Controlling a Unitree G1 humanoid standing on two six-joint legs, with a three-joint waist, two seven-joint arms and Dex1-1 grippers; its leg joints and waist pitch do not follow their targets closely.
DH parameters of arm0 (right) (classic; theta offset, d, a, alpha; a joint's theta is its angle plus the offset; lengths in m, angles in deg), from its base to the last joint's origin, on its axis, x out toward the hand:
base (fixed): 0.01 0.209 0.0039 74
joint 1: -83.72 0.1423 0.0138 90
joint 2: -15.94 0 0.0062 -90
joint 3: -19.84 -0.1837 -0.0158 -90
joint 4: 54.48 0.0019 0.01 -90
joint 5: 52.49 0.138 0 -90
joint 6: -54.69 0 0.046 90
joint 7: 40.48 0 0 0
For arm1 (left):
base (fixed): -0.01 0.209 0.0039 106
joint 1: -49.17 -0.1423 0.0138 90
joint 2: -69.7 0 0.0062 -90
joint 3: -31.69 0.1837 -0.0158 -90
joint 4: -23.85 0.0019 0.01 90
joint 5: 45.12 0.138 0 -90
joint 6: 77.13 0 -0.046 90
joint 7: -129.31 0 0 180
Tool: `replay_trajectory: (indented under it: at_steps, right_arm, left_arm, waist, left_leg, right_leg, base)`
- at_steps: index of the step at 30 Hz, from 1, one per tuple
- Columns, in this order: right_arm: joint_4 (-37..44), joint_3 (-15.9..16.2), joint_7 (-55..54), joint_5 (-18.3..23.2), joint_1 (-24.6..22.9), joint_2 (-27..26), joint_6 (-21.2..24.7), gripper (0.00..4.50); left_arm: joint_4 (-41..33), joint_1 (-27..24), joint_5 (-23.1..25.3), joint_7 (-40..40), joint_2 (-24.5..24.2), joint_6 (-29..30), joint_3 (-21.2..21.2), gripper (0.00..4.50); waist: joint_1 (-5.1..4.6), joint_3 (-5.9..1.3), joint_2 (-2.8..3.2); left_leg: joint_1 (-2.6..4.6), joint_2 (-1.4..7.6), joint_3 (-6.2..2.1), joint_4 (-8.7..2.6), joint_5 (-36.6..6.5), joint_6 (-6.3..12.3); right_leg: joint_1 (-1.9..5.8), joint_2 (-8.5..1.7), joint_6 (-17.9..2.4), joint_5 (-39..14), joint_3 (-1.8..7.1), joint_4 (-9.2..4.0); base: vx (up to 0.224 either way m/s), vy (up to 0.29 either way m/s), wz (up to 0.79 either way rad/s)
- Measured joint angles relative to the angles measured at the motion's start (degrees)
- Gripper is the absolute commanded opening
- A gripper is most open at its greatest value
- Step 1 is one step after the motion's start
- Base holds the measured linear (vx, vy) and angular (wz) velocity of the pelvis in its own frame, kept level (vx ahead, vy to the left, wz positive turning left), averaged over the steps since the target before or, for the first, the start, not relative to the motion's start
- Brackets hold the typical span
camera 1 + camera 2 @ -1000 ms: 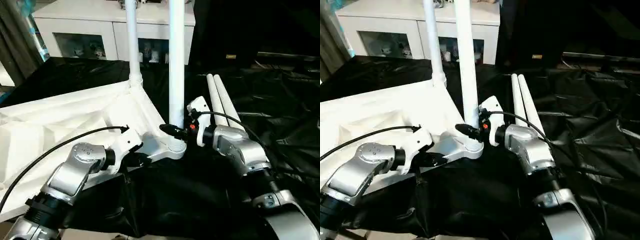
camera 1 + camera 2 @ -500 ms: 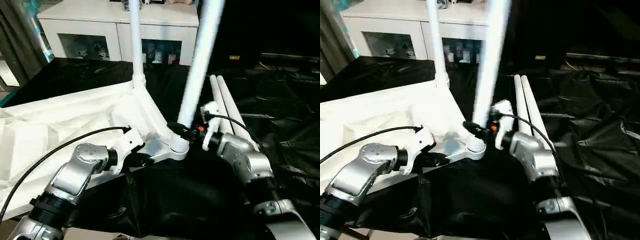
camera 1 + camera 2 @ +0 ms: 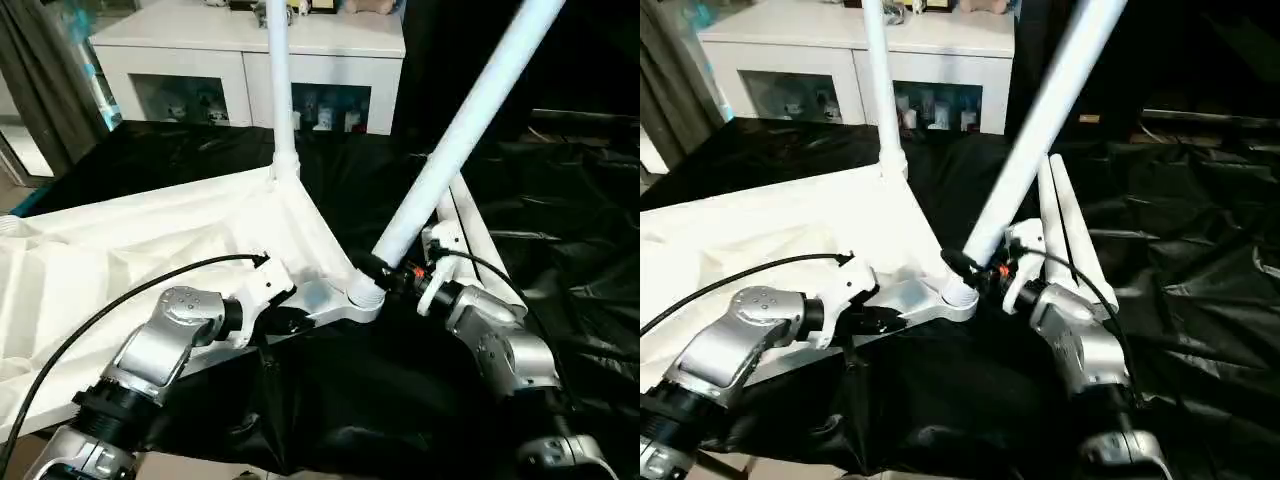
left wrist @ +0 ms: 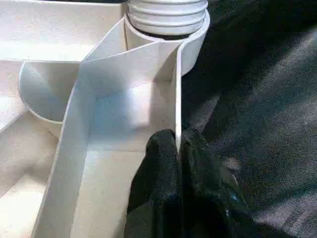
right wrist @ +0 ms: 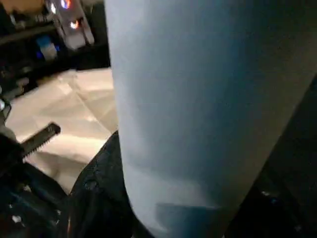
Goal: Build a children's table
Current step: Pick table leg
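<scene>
At the near corner socket [image 3: 365,297] of the upturned tabletop [image 3: 150,250], a white leg [image 3: 455,135] sits w/ its base in the socket but leans hard away from the top, toward the robot's right, not upright. The right gripper [image 3: 385,274] has its jaws closed around this leg just above the socket, half-wide since the tube fills them; the low hold prob. lets the wrist steer the threaded end (judging by the ribbed collar in the left wrist view) w/o fighting the long shaft.

On the near rim beside that same socket, the left gripper [image 4: 177,148] has its jaws nearly shut, pinching the thin upright rim wall [image 4: 177,99]. Looks like a bracing hold: it keeps the light plastic top from sliding on the black-draped bench [image 3: 560,200] while the other arm works the leg.

At the corner beyond the socket, a second leg [image 3: 280,90] stands upright, seemingly seated already. Just past the socket on the right, two spare legs [image 3: 470,225] lie side by side on the bench, w/in easy reach for later corners.

Well beyond the socket, a white cabinet [image 3: 250,60] stands behind the bench.

Judgement: the tilt means the leg isn't square to the socket; it needs straightening before it'll seat, else threads may cross.
</scene>
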Motion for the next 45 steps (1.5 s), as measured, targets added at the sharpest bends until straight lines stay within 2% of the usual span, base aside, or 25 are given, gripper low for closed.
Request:
replay_trajectory:
  at_steps: [13,18,22,28,34,40,44,45]
  right_arm:
    - [1.9,5.5,1.7,-6.0,1.6,3.1,-1.7,1.91]
    - [0.6,5.6,3.4,-5.8,2.0,3.5,-1.8,1.91]
    - [-1.2,5.6,6.1,-5.6,2.8,4.0,-3.1,1.91]
    - [-2.7,6.0,11.0,-5.3,3.8,4.7,-4.3,1.91]
    - [-3.3,6.8,15.3,-4.8,4.4,5.2,-6.4,1.91]
    - [-3.2,6.8,19.1,-4.2,4.7,5.5,-6.6,1.91]
    - [-3.1,6.7,19.3,-3.7,4.7,5.5,-6.6,1.91]
    - [-3.0,6.7,18.8,-3.6,4.7,5.4,-6.6,1.91]
  left_arm:
    - [0.5,0.2,0.3,0.4,0.0,-0.9,0.2,0.0]
    - [0.4,0.2,0.3,0.6,-0.1,-0.9,0.2,0.0]
    - [0.3,0.2,0.3,1.4,-0.3,-1.0,0.2,0.0]
    - [0.3,0.2,0.3,4.1,-1.8,-2.3,0.3,0.0]
    - [-0.7,0.6,-0.7,7.1,-4.1,-2.2,0.3,0.0]
    - [-2.0,0.6,-1.1,9.5,-5.8,-1.8,0.2,0.0]
    - [-2.0,0.6,-1.4,9.9,-6.0,-1.8,0.0,0.0]
    - [-2.0,0.6,-1.4,9.8,-5.9,-1.8,-0.3,0.0]
  waist:
    - [0.23,0.02,-0.03]
    - [0.15,0.03,-0.17]
    - [0.12,0.0,-0.31]
    - [0.07,0.13,-0.66]
    - [-0.26,0.84,-1.5]
    - [-0.71,1.31,-1.66]
    - [-0.89,1.55,-1.73]
    - [-0.92,1.82,-1.79]
  left_leg:
    - [0.0,-0.01,-0.01,-0.17,0.0,0.0]
    - [0.01,-0.04,-0.01,-0.3,0.0,0.0]
    - [0.01,-0.15,-0.01,-0.95,0.0,0.0]
    - [0.06,-0.17,-0.01,-1.18,0.0,0.0]
    - [0.06,-0.19,-0.01,-1.52,0.0,-0.01]
    - [0.05,-0.23,-0.01,-2.05,0.0,-0.01]
    - [0.12,-0.27,0.0,-2.06,0.0,-0.02]
    - [0.16,-0.27,0.0,-2.08,0.0,-0.02]
  right_leg:
    - [-0.07,0.0,0.0,0.0,0.0,-0.03]
    - [-0.06,0.01,0.0,0.0,0.0,-0.23]
    - [-0.02,0.03,0.0,0.0,-0.02,-0.87]
    - [0.01,0.05,0.0,0.0,-0.02,-0.88]
    - [-0.11,0.07,0.0,0.0,-0.02,-1.0]
    - [0.03,0.16,0.0,0.0,-0.02,-1.77]
    - [0.15,0.16,0.0,0.0,0.05,-1.83]
    - [0.17,0.16,0.0,0.0,0.05,-1.83]
  base:
    - [0.0,0.0,0.0]
    - [0.0,0.0,0.0]
    - [0.0,0.0,0.0]
    - [0.0,0.0,0.0]
    - [0.0,0.0,0.0]
    - [0.0,0.0,0.0]
    - [0.0,0.0,0.0]
    - [0.0,0.0,0.0]
